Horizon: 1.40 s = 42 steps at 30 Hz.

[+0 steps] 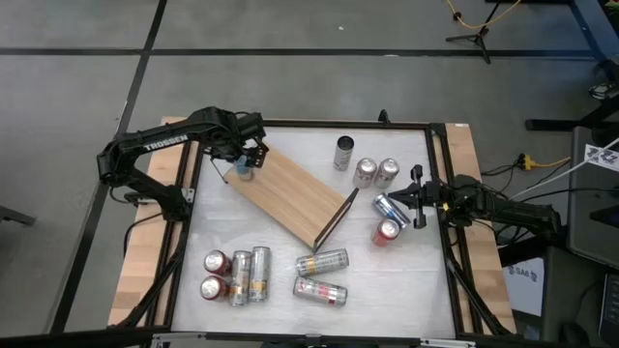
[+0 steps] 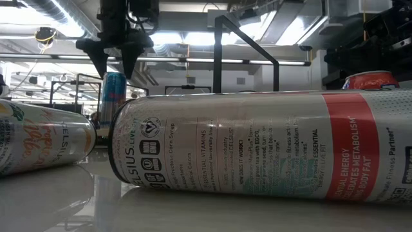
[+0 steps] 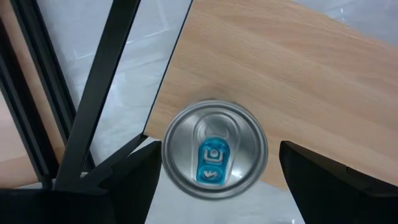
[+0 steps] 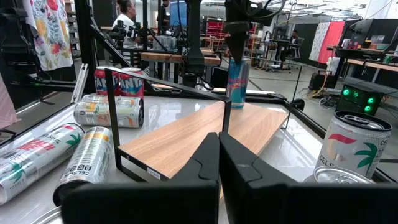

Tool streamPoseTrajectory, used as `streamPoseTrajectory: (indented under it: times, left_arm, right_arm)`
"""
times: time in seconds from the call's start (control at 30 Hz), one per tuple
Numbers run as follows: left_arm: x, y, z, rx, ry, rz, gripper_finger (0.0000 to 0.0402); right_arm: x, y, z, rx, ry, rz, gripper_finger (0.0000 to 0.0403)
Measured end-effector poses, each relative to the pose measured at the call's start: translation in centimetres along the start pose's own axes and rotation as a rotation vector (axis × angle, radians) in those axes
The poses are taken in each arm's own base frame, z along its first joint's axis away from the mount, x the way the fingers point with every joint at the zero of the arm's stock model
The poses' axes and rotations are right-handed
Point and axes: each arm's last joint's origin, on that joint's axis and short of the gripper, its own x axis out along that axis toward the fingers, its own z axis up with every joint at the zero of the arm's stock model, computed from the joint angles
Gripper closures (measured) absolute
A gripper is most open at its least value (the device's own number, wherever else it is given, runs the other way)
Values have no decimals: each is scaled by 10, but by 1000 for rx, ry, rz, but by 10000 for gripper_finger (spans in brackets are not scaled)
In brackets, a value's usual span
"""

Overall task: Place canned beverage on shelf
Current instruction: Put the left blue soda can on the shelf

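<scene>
Jaws spread, our left gripper (image 3: 214,180) hangs directly above the upright blue can (image 3: 214,158) on the shelf (image 3: 298,81) corner; our right gripper (image 1: 418,198), pressed together, waits well apart.

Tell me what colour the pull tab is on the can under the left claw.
Blue, on a silver lid; the can shows best in the left wrist view.

- white table top (image 1: 406,280), with light wooden boards (image 1: 135,280) running along its left and right sides
- grey floor (image 1: 290,87) around it, crossed by black lines (image 1: 155,29)
- yellow cable (image 1: 474,19) looping on the floor past the far edge, next to a black stand's legs (image 1: 474,41)
- person (image 4: 126,12) way back at the desks
- patterned cloth (image 4: 46,25) hanging up
- box with green lights (image 4: 360,94)
- silver ducts (image 2: 58,9) across the ceiling
</scene>
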Motion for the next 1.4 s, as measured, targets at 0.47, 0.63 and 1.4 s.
streamPoseTrajectory:
  times: [0.47, 0.63, 1.4]
  left_arm:
    - [6, -3, 2, 42, -13, 45, 124]
    - [6, -3, 2, 99, -13, 46, 164]
    - [8, 5, 12, 537, 38, 1, 167]
  right_arm:
    - [0, 0, 0, 0, 0, 0, 402]
    - [0, 0, 0, 0, 0, 0, 402]
    - [0, 0, 0, 0, 0, 0, 402]
